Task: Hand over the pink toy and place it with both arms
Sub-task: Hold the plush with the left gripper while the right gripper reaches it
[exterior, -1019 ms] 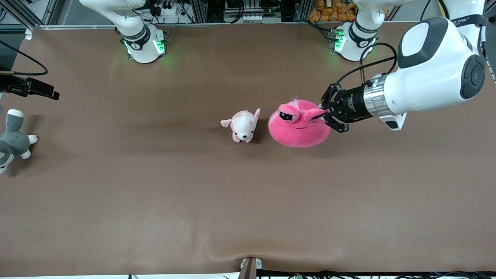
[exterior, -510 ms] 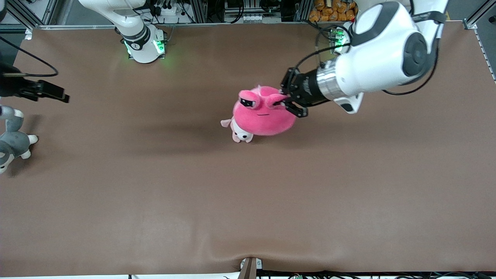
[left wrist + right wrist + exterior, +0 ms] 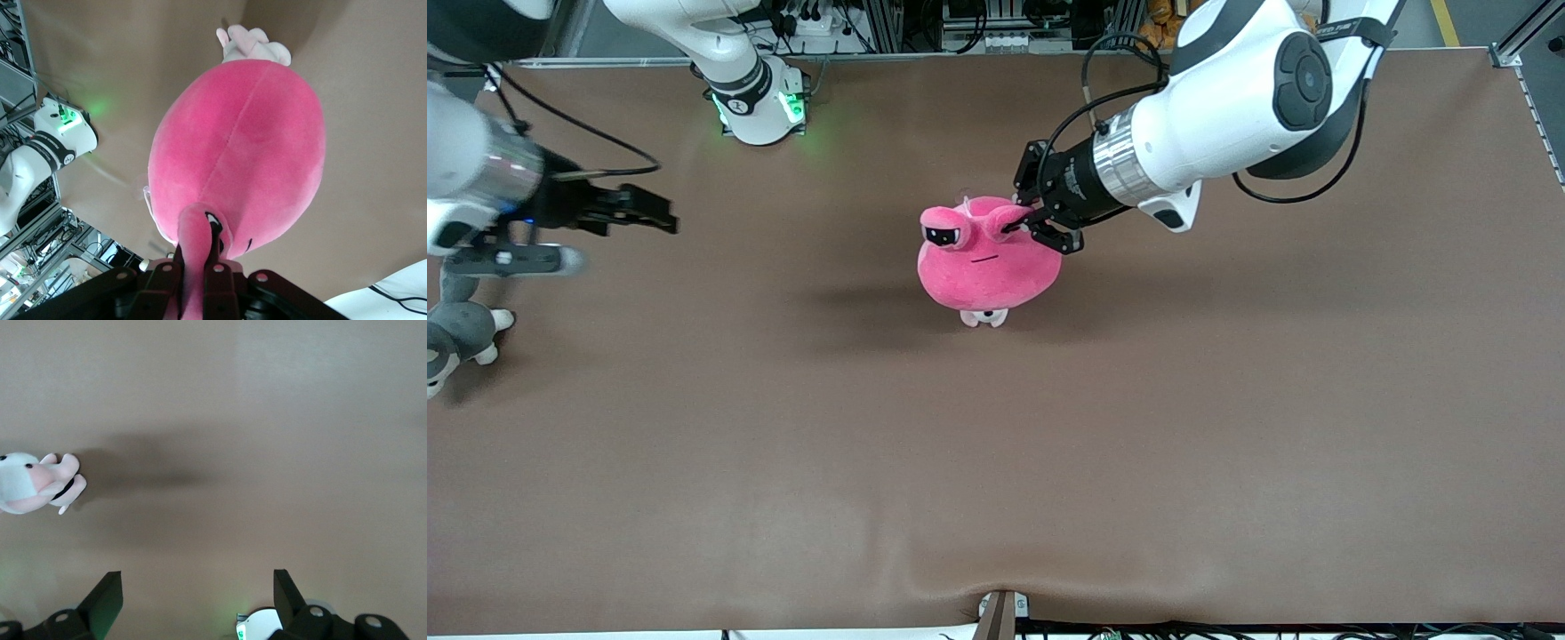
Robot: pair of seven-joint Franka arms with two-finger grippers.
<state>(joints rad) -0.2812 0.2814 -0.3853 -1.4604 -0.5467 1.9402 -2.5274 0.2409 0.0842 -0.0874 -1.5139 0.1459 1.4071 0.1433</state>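
Note:
The pink toy (image 3: 985,265), a hot-pink round plush with two stalk eyes, hangs in the air over the middle of the table. My left gripper (image 3: 1024,228) is shut on one of its stalk eyes. In the left wrist view the toy (image 3: 247,140) dangles from the gripper (image 3: 198,235), with the stalk pinched between both fingers. My right gripper (image 3: 665,216) is open and empty over the table toward the right arm's end. Its spread fingers frame bare table in the right wrist view (image 3: 197,583).
A small pale pink-and-white puppy plush (image 3: 983,316) stands on the table under the hanging toy, mostly hidden by it; it also shows as the puppy (image 3: 253,45) and the puppy (image 3: 37,483). A grey-and-white plush (image 3: 454,333) lies at the right arm's end of the brown table (image 3: 996,462).
The left arm has lifted the pink toy and carried it toward the right arm's end, so it now hangs over the puppy plush. The right arm has reached in toward the middle.

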